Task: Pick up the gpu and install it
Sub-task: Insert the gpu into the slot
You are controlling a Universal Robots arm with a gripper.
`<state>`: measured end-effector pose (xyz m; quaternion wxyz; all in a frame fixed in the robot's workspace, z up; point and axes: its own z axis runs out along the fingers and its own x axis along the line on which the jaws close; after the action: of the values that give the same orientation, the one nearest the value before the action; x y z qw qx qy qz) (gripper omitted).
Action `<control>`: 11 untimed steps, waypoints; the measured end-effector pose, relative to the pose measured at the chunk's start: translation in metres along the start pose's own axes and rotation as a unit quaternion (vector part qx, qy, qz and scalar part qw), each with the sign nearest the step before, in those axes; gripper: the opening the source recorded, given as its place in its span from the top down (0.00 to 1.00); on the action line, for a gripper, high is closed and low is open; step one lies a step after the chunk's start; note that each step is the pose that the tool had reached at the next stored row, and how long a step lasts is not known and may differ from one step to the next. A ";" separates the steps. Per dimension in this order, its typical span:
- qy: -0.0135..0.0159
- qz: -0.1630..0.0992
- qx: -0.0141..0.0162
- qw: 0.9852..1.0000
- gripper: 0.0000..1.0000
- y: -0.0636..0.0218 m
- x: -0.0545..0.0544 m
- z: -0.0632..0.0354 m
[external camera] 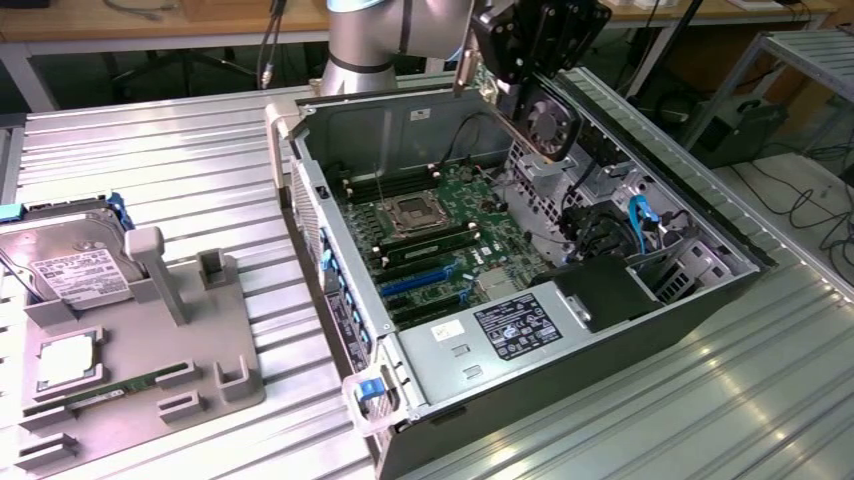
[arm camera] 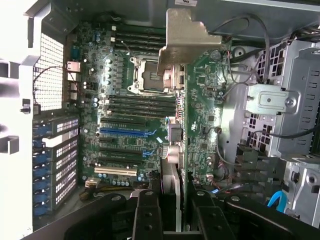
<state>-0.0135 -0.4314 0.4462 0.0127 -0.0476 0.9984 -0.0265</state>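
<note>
"Grey plastic fixture tray (external camera: pixel 134 345) at the exterior view's left: what sits on it?"

"A silver hard drive with a white label (external camera: pixel 74 268) at its upper left, and a narrow green memory stick (external camera: pixel 127 385) lying lower down."

"And moving right?"

"A black open-sided computer case (external camera: pixel 561 400) lies on the ribbed metal table (external camera: pixel 174 160). Its green motherboard (external camera: pixel 427 225) faces up, and a silver power supply box with a dark label (external camera: pixel 514 325) sits at the lower end."

"Where is the gpu?"

"The thin dark circuit card with a round black fan, the gpu (external camera: pixel 549 120), hangs on edge above the upper right part of the case, held over the motherboard. The wrist view sees it edge-on, with its pale metal bracket strip (arm camera: pixel 187 37) at the end away from the fingers."

"The jaws?"

"The black gripper (external camera: pixel 531 78) on the grey arm (external camera: pixel 363 40) is clamped on the card. In the wrist view a black finger (arm camera: pixel 145 215) presses against each face."

"Further right?"

"Blue cables (external camera: pixel 638 225) run inside the case beside the drive bays."
</note>
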 end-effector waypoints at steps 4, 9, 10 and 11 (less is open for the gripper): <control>0.000 -0.009 0.000 1.000 0.72 0.0000 0.000 0.0000; -0.001 -0.020 0.000 1.000 0.72 0.0000 0.000 0.0000; -0.001 -0.022 0.000 1.000 0.72 0.0000 0.000 0.0000; -0.001 -0.024 -0.001 1.000 0.72 0.0000 0.000 0.0000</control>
<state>-0.0135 -0.4314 0.4462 0.0134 -0.0717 0.9970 -0.0262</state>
